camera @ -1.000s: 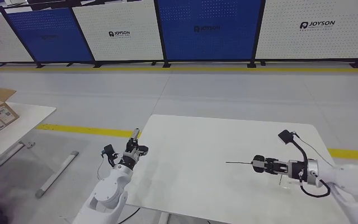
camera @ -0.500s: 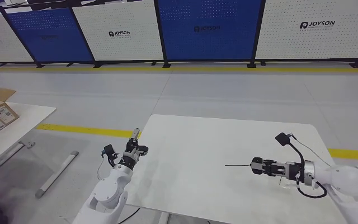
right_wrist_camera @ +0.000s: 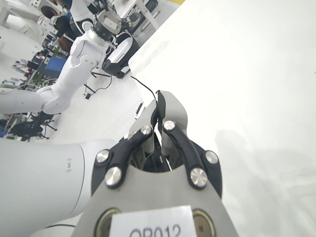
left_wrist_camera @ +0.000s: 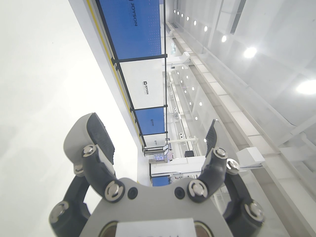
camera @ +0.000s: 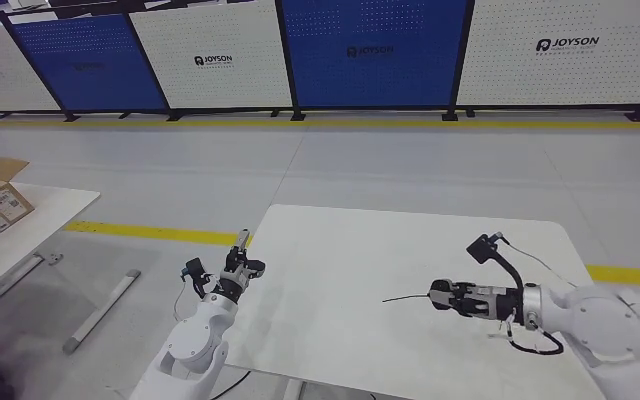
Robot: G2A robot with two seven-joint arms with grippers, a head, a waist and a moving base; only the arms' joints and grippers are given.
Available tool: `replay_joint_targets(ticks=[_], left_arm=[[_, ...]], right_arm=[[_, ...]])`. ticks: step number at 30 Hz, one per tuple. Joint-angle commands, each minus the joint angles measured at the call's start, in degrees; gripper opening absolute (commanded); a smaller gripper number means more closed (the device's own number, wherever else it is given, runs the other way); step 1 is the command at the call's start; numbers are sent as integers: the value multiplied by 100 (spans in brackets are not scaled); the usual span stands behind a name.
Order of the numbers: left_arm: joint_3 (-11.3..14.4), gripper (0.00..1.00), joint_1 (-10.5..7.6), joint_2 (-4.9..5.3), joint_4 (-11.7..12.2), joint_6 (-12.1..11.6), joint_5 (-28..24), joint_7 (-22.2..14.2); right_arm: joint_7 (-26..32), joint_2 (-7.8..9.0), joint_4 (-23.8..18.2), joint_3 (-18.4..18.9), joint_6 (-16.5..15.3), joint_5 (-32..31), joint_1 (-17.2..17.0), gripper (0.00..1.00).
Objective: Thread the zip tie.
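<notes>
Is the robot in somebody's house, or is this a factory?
Not a house. It looks like a big factory hall or robot workshop: blue and white pegboard panels fence the area, a yellow line is painted on the floor, and ceiling lights sit very high up.

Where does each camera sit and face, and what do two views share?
Top view: above the arms, looking down at the table; both arms show.
Left wrist view: behind the open left gripper, facing along the table edge toward wall panels.
Right wrist view: behind the right gripper, shut on the zip tie, facing across the table.
Shared: top and right wrist views show the zip tie.
</notes>
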Motion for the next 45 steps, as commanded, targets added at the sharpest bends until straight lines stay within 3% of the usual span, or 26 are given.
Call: replay_joint_targets(ticks=[1, 16, 23, 30, 33, 45], left_arm=[[0, 100, 0, 0, 0, 0, 0, 0], [0, 100, 0, 0, 0, 0, 0, 0], [0, 100, 0, 0, 0, 0, 0, 0], [0, 100, 0, 0, 0, 0, 0, 0], [0, 100, 0, 0, 0, 0, 0, 0], [0, 100, 0, 0, 0, 0, 0, 0]], right_arm=[[-75, -1, 35, 8, 0, -158, -37, 0], [-111, -5, 71, 13, 0, -138, -42, 0], [-684, -17, -453, 41, 0, -761, -35, 0], [-1009, 48, -575, -269, 0, -1527, 64, 0], [-1164, 94, -337, -467, 0, -1840, 147, 0], [-1164, 94, -337, -467, 0, -1840, 147, 0]])
